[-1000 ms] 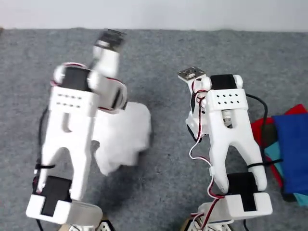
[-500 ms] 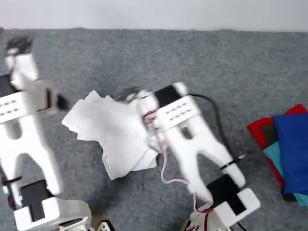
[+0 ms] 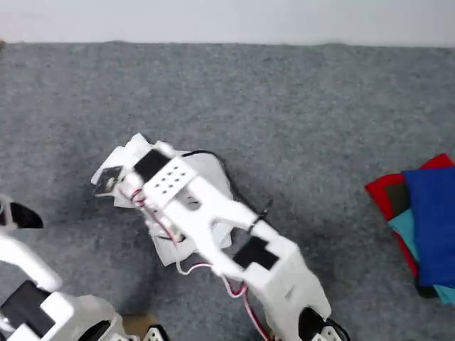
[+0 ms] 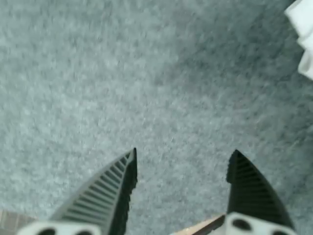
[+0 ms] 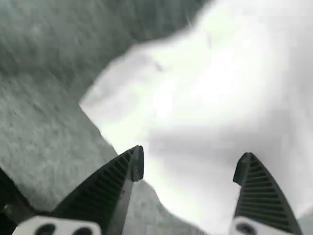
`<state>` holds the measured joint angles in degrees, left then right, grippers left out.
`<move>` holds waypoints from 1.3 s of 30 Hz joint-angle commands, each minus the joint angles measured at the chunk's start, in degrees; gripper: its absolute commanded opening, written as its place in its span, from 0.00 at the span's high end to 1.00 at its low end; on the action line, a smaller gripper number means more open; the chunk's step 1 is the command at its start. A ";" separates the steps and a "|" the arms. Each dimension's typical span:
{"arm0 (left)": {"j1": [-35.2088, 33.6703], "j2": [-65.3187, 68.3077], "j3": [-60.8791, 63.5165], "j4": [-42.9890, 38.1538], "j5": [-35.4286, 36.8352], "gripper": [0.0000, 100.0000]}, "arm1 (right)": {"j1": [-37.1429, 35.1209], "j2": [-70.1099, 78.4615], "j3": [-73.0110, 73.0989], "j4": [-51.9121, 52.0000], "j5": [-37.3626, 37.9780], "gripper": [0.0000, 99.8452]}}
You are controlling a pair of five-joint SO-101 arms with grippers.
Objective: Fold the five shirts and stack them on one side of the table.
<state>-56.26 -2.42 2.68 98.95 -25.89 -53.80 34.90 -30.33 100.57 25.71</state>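
I see the right gripper [image 5: 188,156] with its jaws spread wide, hovering over the crumpled white shirt [image 3: 212,172], left of centre in the high view. The left gripper [image 4: 183,154] is spread too, over the grey table [image 3: 320,106] at the lower left. The folded stack [image 3: 430,213] lies at the right edge.

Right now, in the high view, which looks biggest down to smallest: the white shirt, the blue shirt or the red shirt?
1. white shirt, though the right arm covers part
2. blue shirt
3. red shirt, mostly tucked under the blue one, so its real size is unsure
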 commanded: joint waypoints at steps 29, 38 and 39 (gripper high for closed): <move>-3.60 -2.02 5.23 1.49 -0.53 0.71 | 10.86 2.86 -10.11 2.42 3.16 0.99; -3.52 -2.02 6.11 1.41 -0.79 0.71 | 25.27 -13.32 -6.77 2.59 3.52 0.99; -3.52 -2.02 6.11 1.41 -0.79 0.71 | 27.91 -15.34 -4.92 2.59 3.52 0.99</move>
<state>-59.87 -2.42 8.75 98.95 -26.15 -32.53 27.87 -36.92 100.66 28.70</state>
